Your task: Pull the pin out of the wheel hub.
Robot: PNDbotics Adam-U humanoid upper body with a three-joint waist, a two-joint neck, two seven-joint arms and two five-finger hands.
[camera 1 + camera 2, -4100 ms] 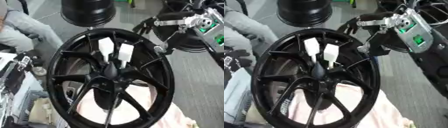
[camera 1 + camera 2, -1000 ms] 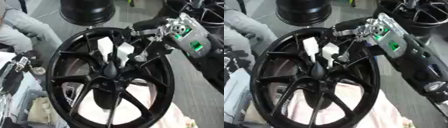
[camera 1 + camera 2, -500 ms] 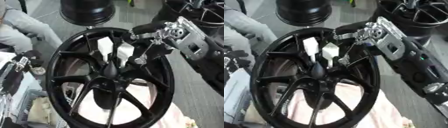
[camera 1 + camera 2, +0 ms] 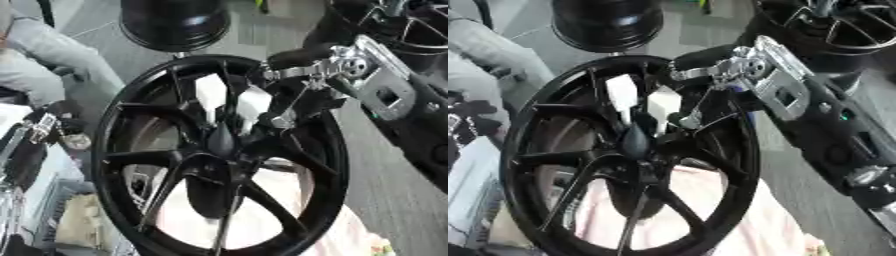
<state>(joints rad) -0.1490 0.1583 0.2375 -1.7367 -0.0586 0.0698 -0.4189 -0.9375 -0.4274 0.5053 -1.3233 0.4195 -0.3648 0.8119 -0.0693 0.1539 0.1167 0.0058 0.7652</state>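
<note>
**Left eye view: right hand at the pins, nothing pulled yet**

Left eye view shows me the big black wheel [image 4: 219, 155] lying under the camera on a pale cloth [image 4: 280, 215], spokes fanning out from the centre. Two white pins [image 4: 211, 95] stand side by side just above the hub [image 4: 220, 142]; the second pin [image 4: 252, 106] sits to the right of the first and a little lower. Both look seated in the wheel, so I judge the task barely begun: the reach is made, the pull is not.

My right hand [image 4: 737, 75] comes in from the upper right and hangs over the rim. One dark finger [image 4: 302, 56] points out to the left above the pins, while thinner fingers angle down toward the right-hand pin, their tips just beside it. I cannot tell whether they touch or pinch it; dark fingers against dark spokes hide the contact. So I will not call the hand closed or spread. My left hand shows at the left edge of both views.

What is left, as I read it: get hold of a pin, draw it straight out along its own axis, and clear the spokes.

Count: one wheel being worked, two white pins, one cloth, two robot hands in sight. More black wheels [image 4: 175, 22] lie at the far edge, at least two.
</note>
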